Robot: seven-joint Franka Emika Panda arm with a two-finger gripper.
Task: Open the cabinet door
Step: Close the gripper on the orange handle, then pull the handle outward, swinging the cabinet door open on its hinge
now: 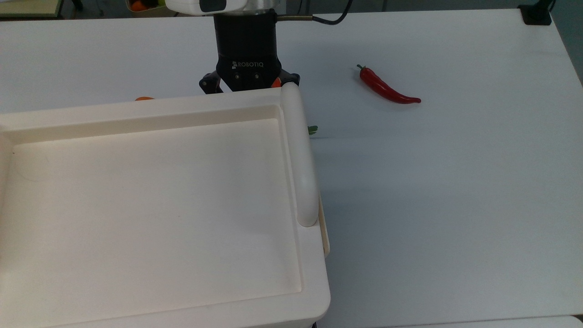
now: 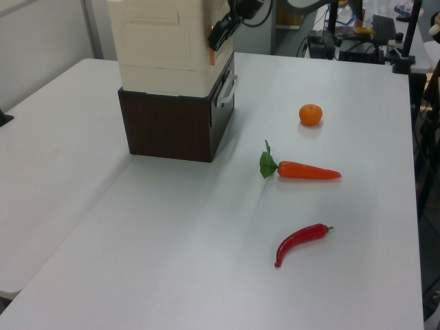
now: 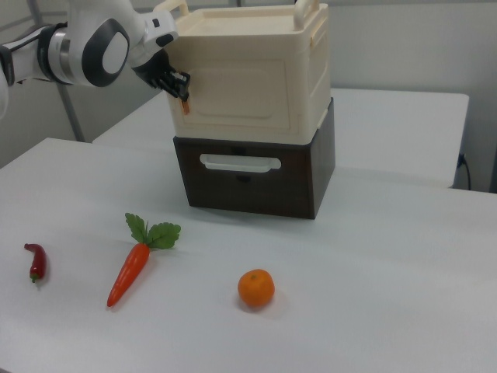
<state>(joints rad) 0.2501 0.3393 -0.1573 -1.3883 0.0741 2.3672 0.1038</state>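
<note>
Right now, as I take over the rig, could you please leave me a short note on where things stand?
Gripper: pressed up against the door's edge on the right view's left.
Door: flush with the front of the cabinet, looks closed.
Done: the approach to that edge.
Left: pull the door open; nothing has swung out yet.

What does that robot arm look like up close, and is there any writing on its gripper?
The arm is glossy white with rounded joints and dark grey round caps. Its gripper is matte black, with a cylindrical wrist section above a body printed "ROBOTIQ" in white letters and linkage pieces held by small bolts. A thin black cable runs off from the wrist.
</note>
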